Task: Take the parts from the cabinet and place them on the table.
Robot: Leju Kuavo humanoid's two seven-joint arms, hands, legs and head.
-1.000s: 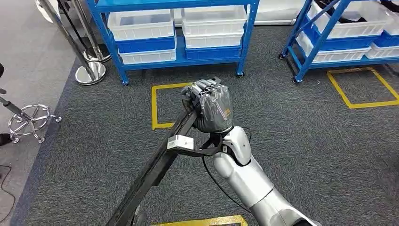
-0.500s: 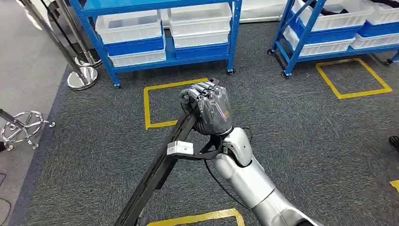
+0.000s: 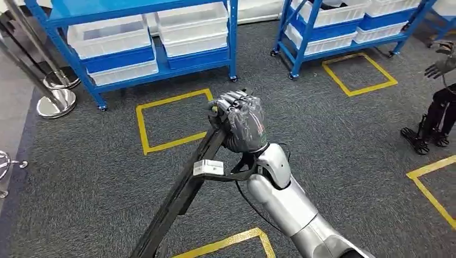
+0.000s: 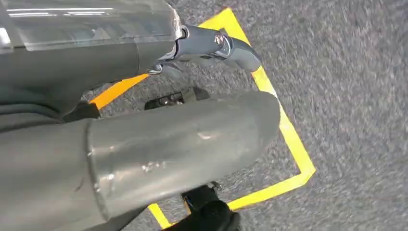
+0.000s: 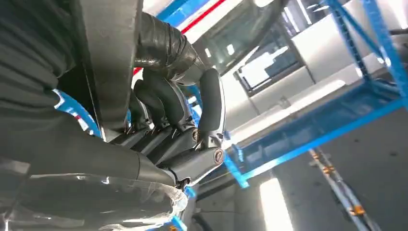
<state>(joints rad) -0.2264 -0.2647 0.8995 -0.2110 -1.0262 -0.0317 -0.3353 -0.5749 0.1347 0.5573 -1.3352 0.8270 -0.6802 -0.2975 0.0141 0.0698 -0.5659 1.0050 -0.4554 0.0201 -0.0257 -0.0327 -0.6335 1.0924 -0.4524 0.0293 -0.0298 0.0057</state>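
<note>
One long black bar [image 3: 180,196] is in the right hand [image 3: 240,122], which grips its upper end. Its long axis runs from the hand down toward the robot's left side. The left hand [image 4: 120,144] hangs over the carpet; probably it holds nothing, but I cannot tell. Two blue racks [image 3: 113,8] with white bins [image 3: 110,35] stand ahead.

This is a warehouse or workshop floor. Blue shelving racks [image 3: 161,59] hold white bins [image 3: 107,35], and yellow tape squares [image 3: 359,75] mark the grey carpet [image 3: 349,161].
</note>
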